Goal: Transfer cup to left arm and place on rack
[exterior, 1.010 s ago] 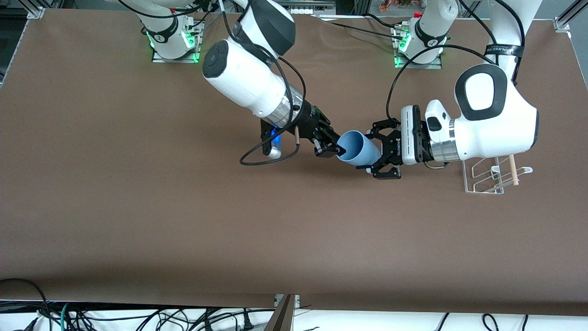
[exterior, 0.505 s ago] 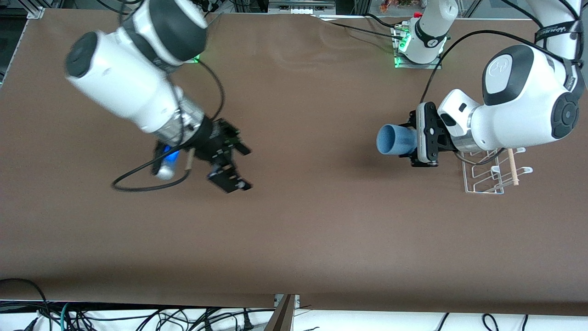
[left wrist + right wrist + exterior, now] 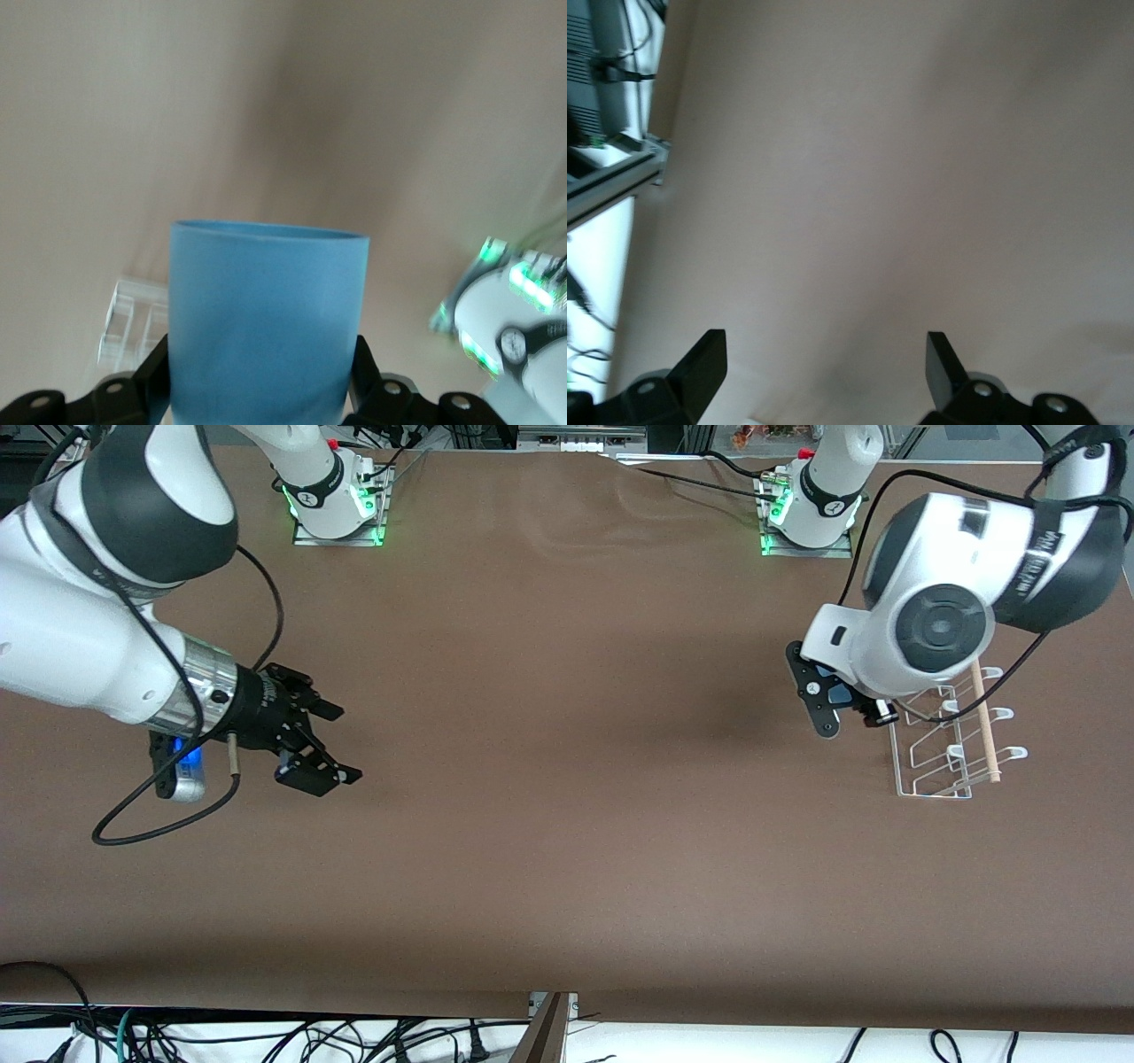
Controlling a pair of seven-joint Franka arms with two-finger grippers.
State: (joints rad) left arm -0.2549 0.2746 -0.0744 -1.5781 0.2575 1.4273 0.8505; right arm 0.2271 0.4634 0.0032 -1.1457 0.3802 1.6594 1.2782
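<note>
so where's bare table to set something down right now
The table is bare between the open right gripper and the left gripper. It is crowded at the rack, where the left gripper holds the cup.

One light-blue cup. One white wire rack, standing on the bench at the left arm's end; it carries one wooden dowel laid across it. Two robot arms: the left arm over the rack, the right arm well apart from the rack, at the bench's right-arm end. Two pincers: the left pincer, just beside the rack, and the right pincer, far from the rack. Two bases with green lights, both farther from the front camera than the rack.
</note>
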